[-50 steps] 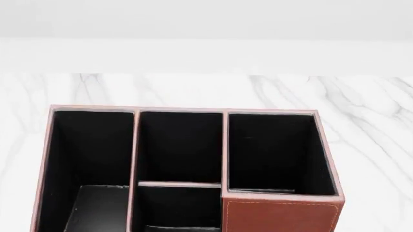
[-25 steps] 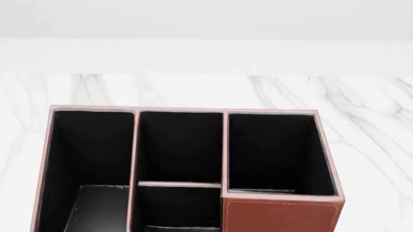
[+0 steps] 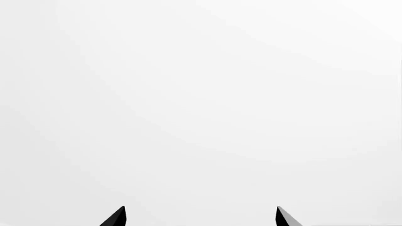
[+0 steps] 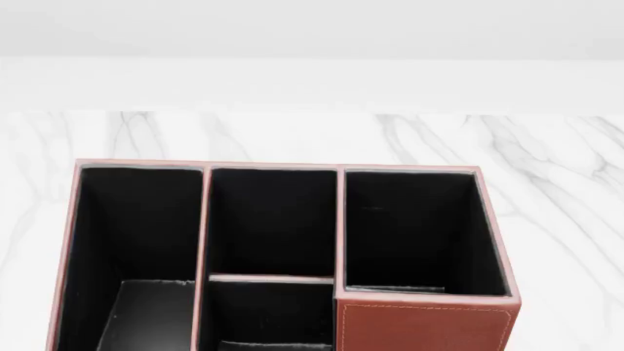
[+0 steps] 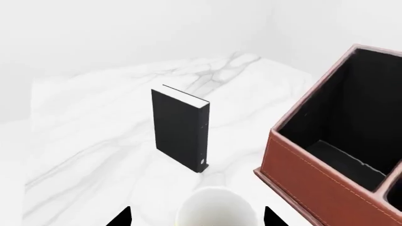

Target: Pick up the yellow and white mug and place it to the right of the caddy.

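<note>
Meanwhile, yellow and white mug (image 5: 215,208) seen between spread fingertips of right gripper (image 5: 197,215), rim up, on marble worktop (image 5: 100,141) just beside caddy (image 5: 326,174); apparently lined up for grasp, contact unconfirmed. Black book (image 5: 180,128) stood upright beyond. Left gripper (image 3: 199,215) parted, empty.

Mug (image 5: 215,207) and caddy (image 4: 425,325) cut by frame edges; both hands mostly out of frame.
</note>
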Motion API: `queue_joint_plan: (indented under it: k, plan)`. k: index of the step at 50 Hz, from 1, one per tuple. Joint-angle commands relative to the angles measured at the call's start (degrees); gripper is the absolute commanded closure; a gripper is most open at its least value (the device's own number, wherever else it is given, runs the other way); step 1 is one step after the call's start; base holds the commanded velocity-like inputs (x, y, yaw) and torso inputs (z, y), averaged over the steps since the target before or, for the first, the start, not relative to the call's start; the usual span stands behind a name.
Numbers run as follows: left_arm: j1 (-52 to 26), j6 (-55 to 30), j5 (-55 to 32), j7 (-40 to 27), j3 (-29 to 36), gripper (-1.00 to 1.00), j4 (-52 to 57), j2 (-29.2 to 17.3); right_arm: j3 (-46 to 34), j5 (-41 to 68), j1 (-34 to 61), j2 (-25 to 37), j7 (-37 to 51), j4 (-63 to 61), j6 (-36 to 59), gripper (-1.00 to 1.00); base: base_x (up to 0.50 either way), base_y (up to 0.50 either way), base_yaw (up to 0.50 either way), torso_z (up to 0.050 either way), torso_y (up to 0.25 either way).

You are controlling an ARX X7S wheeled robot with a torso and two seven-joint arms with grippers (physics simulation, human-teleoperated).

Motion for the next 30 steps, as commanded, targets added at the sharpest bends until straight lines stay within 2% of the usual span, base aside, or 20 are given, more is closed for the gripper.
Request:
queue_joint_plan:
  k: [1, 30]
  plan:
    - [0.0, 0.3, 1.7, -0.1, 1.7, -1.00, 0.0, 0.0, -1.9, -2.0, -0.8, -1.0, 0.5, 0.0, 1.1, -1.00, 0.00, 0.00, 0.00, 0.000, 0.000]
    - [0.0, 0.1, 0.9, 0.0, 1.0, -1.00, 0.0, 0.0, -3.0, -6.1, -5.9, 3.8, 4.1, 0.7, -2.9, -1.00, 0.00, 0.00, 0.00, 0.000, 0.000]
